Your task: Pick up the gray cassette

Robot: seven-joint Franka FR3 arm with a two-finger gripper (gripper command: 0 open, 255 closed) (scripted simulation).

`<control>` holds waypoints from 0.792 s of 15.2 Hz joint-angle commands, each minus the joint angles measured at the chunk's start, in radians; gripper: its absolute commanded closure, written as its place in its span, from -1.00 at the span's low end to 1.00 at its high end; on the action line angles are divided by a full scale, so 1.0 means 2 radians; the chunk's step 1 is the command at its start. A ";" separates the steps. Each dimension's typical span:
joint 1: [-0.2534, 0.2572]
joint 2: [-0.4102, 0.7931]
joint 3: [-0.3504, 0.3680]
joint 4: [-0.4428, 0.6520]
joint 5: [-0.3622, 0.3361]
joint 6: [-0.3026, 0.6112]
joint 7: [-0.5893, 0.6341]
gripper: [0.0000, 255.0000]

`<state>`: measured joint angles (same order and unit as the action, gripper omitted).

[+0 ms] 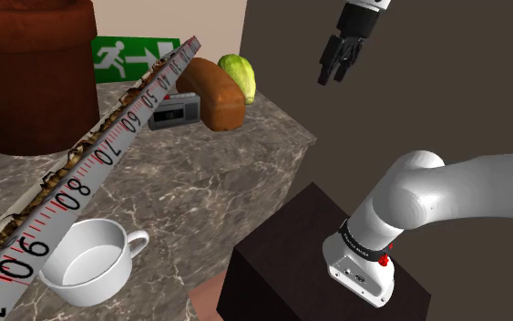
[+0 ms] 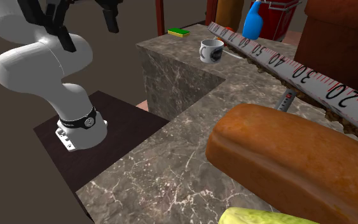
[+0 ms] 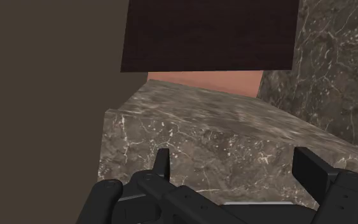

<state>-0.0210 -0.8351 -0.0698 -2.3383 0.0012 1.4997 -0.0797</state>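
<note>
The gray cassette (image 1: 174,111), a small boxy player with a dark front, stands on the marble counter (image 1: 209,182) at the far end. It sits just on the shoulder view's left of a brown bread loaf (image 1: 216,93). My black gripper (image 1: 336,60) hangs high in the air beyond the counter's corner, well to the shoulder view's right of the cassette and touching nothing. In the wrist view its fingers (image 3: 163,164) stand wide apart over the counter's marble corner (image 3: 190,127). The gripper (image 2: 88,27) is at the second exterior view's top left, above the stand.
A long tape measure (image 1: 90,164) runs slanting across the counter. A white cup (image 1: 92,260) stands near the front, with a big brown pot (image 1: 28,73) at the back left. A green fruit (image 1: 240,77) lies behind the loaf. The dark stand (image 1: 300,264) sits beside the counter.
</note>
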 commanded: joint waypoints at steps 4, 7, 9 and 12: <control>0.021 0.063 -0.010 0.028 -0.010 0.027 -0.049 -1.00; 0.040 0.126 -0.017 0.061 -0.016 0.049 -0.097 -1.00; 0.053 0.167 -0.020 0.086 -0.019 0.061 -0.128 -1.00; 0.069 0.228 -0.022 0.126 -0.022 0.075 -0.174 -1.00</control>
<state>0.1042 -0.4230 -0.1146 -2.1151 -0.0424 1.6389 -0.3965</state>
